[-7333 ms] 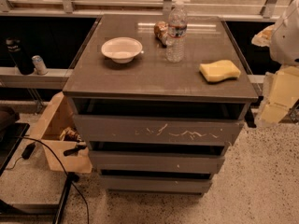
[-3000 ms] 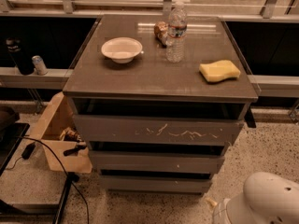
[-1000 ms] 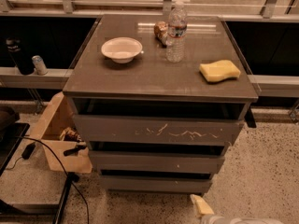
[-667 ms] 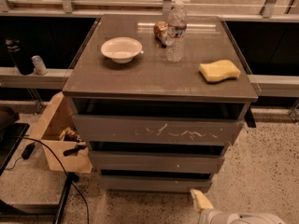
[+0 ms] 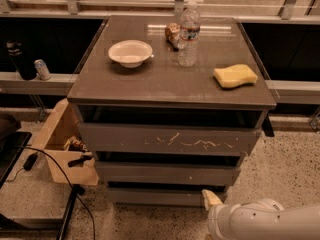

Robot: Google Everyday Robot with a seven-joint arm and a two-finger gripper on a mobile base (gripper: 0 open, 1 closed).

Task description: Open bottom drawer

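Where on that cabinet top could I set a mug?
Bare: the front strip of the cabinet top, between bowl and sponge. Crowded: back middle, around the water bottle. The gripper is low, by the right end of the bottom drawer.

the bottom drawer [image 5: 160,196] has a smooth, matt grey front; the top drawer front [image 5: 165,140] shows white scratches. the cabinet top [image 5: 165,84] is grey laminate with a dull sheen. on it stand a clear plastic water bottle [image 5: 188,34], a matt white bowl [image 5: 131,52] and a porous yellow sponge [image 5: 235,75]. the floor [image 5: 285,169] is speckled stone. the gripper [image 5: 211,199], matt cream, sits by the bottom drawer's right end on a smooth white plastic arm [image 5: 265,221].
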